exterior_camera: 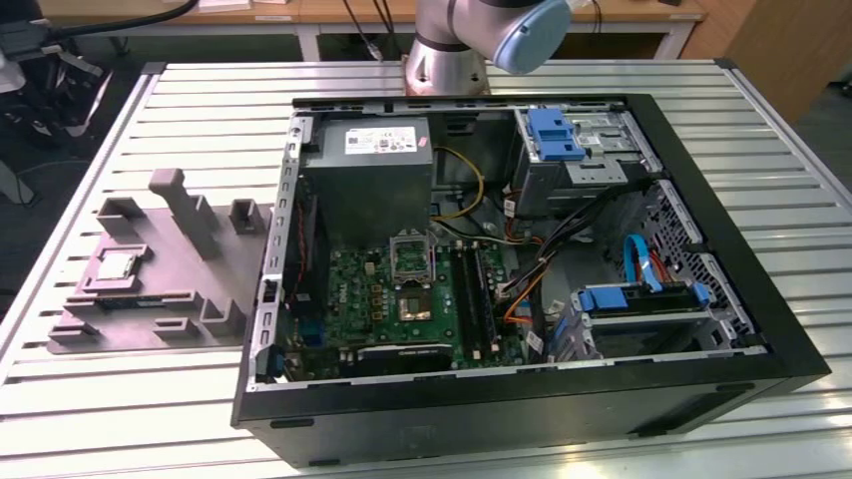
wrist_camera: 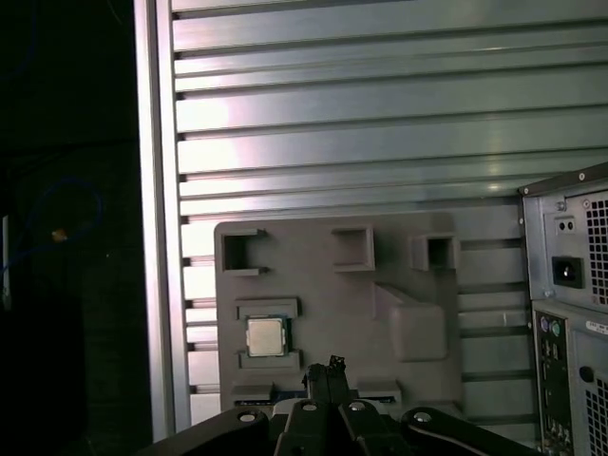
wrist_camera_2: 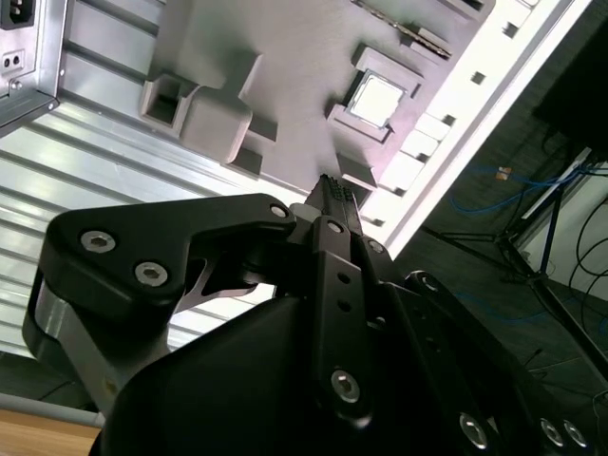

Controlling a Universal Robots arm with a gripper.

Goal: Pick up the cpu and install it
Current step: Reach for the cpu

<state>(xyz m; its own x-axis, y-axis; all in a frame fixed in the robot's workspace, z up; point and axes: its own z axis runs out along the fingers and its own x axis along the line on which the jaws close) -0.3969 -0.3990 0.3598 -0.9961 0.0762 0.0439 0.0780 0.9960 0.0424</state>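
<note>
Pale silver cpu (wrist_camera: 267, 336), grey block (wrist_camera: 323, 285)

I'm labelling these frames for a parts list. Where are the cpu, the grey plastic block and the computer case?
cpu (wrist_camera: 267, 336): first wrist view, middle of its silver top.
grey plastic block (wrist_camera: 323, 294): first wrist view, bare flat surface.
computer case (exterior_camera: 533, 414): exterior view, near black wall.

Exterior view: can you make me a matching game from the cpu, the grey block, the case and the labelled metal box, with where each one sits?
1 cpu
2 grey block
3 case
4 labelled box

a inside the case
b in a recess of the grey block
c lies open, its inside showing
d beside the case, at the exterior view's left

Pairs: 1-b, 2-d, 3-c, 4-a
</note>
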